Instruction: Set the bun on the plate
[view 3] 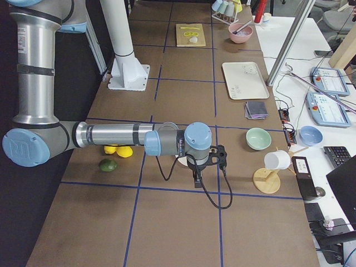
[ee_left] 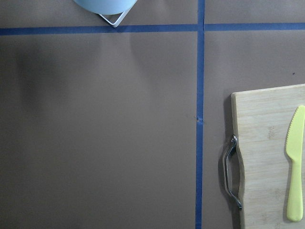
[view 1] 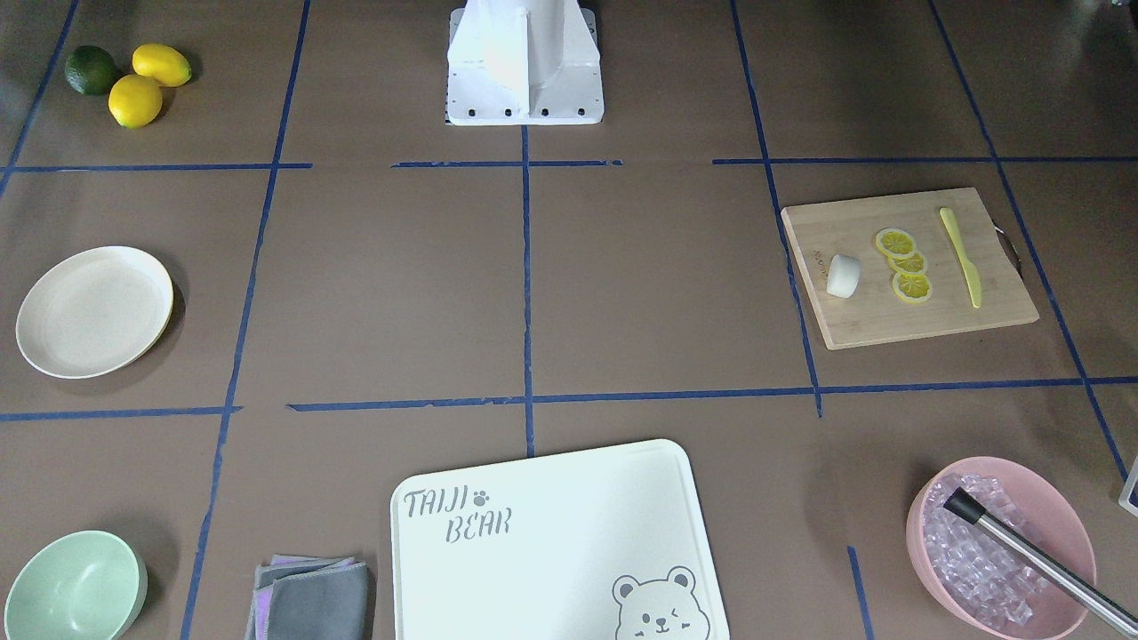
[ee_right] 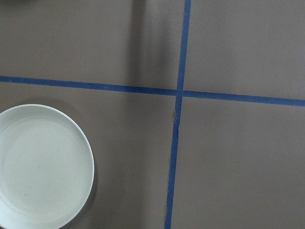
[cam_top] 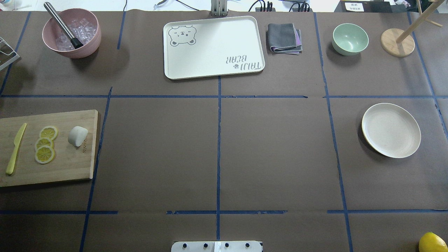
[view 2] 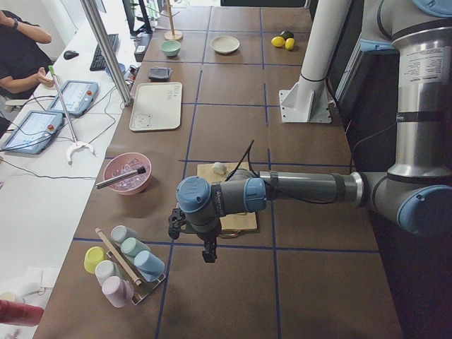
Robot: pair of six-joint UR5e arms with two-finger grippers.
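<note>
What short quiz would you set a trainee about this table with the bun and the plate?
1. True or false: the bun lies on the plate.
2. On the wooden board, what lies between the bun and the yellow knife? A) lemon slices B) ice cubes C) a grey cloth
3. Fill in: the metal rod leans in the ___ bowl.
Key: 1 false, the bun is on the wooden board and the plate holds nothing; 2 A; 3 pink.
</note>
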